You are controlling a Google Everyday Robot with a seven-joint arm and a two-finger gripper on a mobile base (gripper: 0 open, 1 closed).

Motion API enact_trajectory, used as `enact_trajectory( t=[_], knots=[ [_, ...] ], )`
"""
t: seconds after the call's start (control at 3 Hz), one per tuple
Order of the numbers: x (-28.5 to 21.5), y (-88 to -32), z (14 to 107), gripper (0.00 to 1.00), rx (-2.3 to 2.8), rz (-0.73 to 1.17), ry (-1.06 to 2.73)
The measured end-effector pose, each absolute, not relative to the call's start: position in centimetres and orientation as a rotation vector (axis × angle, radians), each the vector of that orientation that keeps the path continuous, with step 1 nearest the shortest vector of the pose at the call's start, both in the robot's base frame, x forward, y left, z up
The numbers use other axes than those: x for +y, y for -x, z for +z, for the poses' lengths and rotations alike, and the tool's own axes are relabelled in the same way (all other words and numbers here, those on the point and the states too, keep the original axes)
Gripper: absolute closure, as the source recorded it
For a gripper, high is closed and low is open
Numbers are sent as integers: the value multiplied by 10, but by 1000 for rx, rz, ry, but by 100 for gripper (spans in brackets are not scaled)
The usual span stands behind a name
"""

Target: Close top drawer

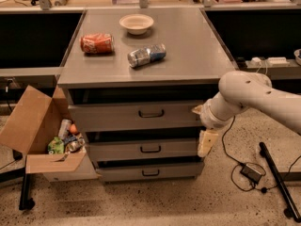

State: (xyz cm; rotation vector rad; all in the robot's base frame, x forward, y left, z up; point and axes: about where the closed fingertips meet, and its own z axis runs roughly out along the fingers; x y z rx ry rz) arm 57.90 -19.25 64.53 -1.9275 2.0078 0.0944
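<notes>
The top drawer [117,117] is a wide grey drawer with a dark wire pull [151,113] at its centre. It sits just under the cabinet top, with a dark gap above its front. My gripper [203,131] is at the right end of the drawer's front, on the end of the white arm [254,98] that reaches in from the right. It appears to rest against the front's right edge. The two shallower drawers [150,149] below stick out slightly.
On the cabinet top [188,55] lie a red can [97,43], a silver and blue can [146,55] and a white bowl [136,23]. An open cardboard box [42,131] of trash stands at the left. Cables and a power brick [252,172] lie on the floor at the right.
</notes>
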Motion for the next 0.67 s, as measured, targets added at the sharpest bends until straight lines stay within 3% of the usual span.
enact_trajectory(
  t=[0.67],
  knots=[
    [-191,-543,662,0,1897,149,2024]
  ],
)
